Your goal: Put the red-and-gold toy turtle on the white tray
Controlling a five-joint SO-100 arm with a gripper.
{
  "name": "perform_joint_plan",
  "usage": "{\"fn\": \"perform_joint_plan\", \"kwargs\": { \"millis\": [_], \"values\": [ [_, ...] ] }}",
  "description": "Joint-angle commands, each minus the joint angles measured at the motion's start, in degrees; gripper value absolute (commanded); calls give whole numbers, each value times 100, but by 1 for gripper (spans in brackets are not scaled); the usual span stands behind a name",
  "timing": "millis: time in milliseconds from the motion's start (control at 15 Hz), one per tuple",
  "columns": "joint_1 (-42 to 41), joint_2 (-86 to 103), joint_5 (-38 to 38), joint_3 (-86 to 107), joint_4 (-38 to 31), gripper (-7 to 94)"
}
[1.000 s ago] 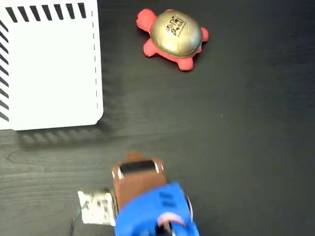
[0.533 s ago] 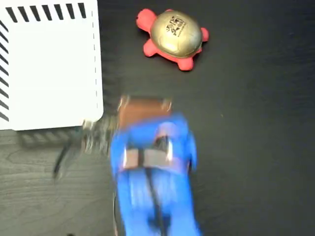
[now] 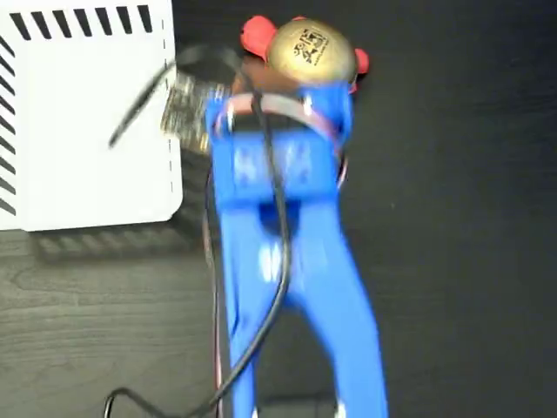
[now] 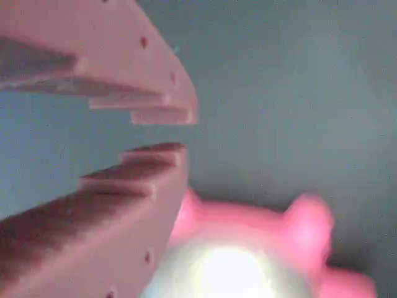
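I see my gripper [image 4: 170, 131] nearly closed with only a slim gap, empty, above the red-and-gold toy turtle [image 3: 309, 50], which sits at the white tray's [image 3: 87, 122] three o'clock.

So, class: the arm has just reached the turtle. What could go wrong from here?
1. In the wrist view the gripper shows only a narrow gap, with the red-and-gold toy turtle beside it, not between the fingers: it may push the toy away.
2. The domed gold shell could slip from a pinch.
3. The white tray lies to the side; a loose grip may drop the turtle short.
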Motion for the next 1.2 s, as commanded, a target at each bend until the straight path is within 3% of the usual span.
{"fn": "perform_joint_plan", "kwargs": {
  "millis": [0, 267, 600, 1133],
  "values": [
    [211, -378, 88, -1380, 255, 0],
    [299, -1222, 35, -2602, 844, 2],
    [422, -1951, 26, -3480, 1477, 47],
    [650, -3120, -44, -4790, 2312, 53]
  ]
}}
